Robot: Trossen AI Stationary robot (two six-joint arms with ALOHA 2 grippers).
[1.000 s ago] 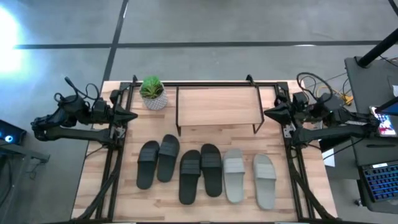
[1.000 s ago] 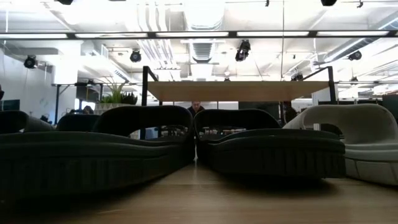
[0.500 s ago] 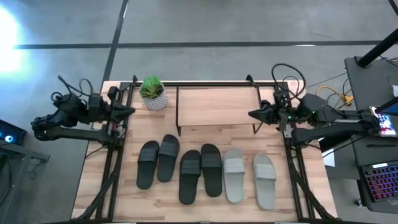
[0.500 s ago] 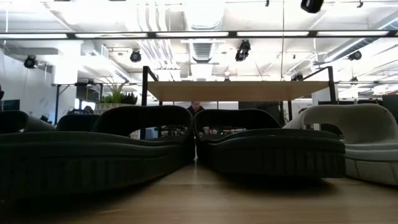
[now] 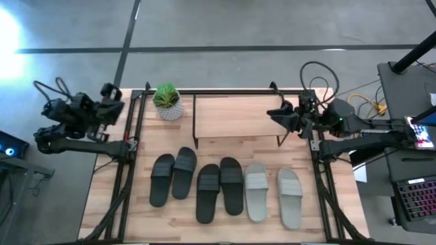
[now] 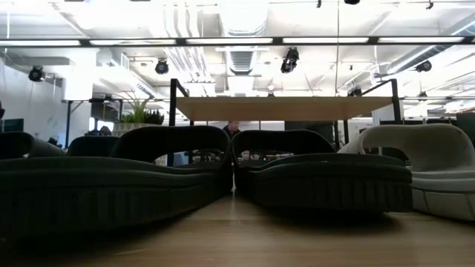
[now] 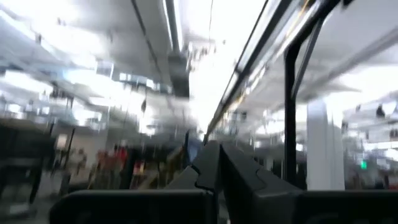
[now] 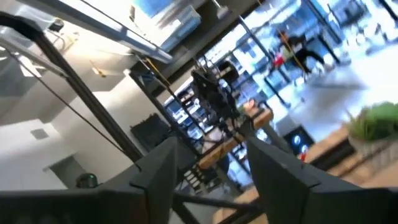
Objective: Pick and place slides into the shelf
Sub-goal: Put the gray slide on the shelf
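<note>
Six slides lie soles-down in a row on the near half of the wooden table: a black pair (image 5: 173, 175), a second black pair (image 5: 220, 188) and a light grey pair (image 5: 273, 193). In the low view the black slides (image 6: 178, 174) fill the foreground. The shelf (image 5: 238, 117) stands behind them on thin black legs, its board (image 6: 282, 107) bare. My left gripper (image 5: 114, 109) hovers shut at the table's far left corner, tipped upward; its fingers (image 7: 217, 163) meet. My right gripper (image 5: 279, 117) is open above the shelf's right end, with nothing between its fingers (image 8: 163, 168).
A potted plant (image 5: 167, 102) stands left of the shelf at the far edge. Black frame rails (image 5: 129, 170) run along both sides of the table. A laptop (image 5: 415, 197) and cables (image 5: 340, 88) sit beyond the right edge. Bare wood lies between the shelf and the slides.
My right gripper has moved toward the table's left, from the right rail to above the shelf's right end; it has rolled and opened. My left gripper has tipped upward and drawn back toward the left edge, still shut. The slides and shelf have not moved.
</note>
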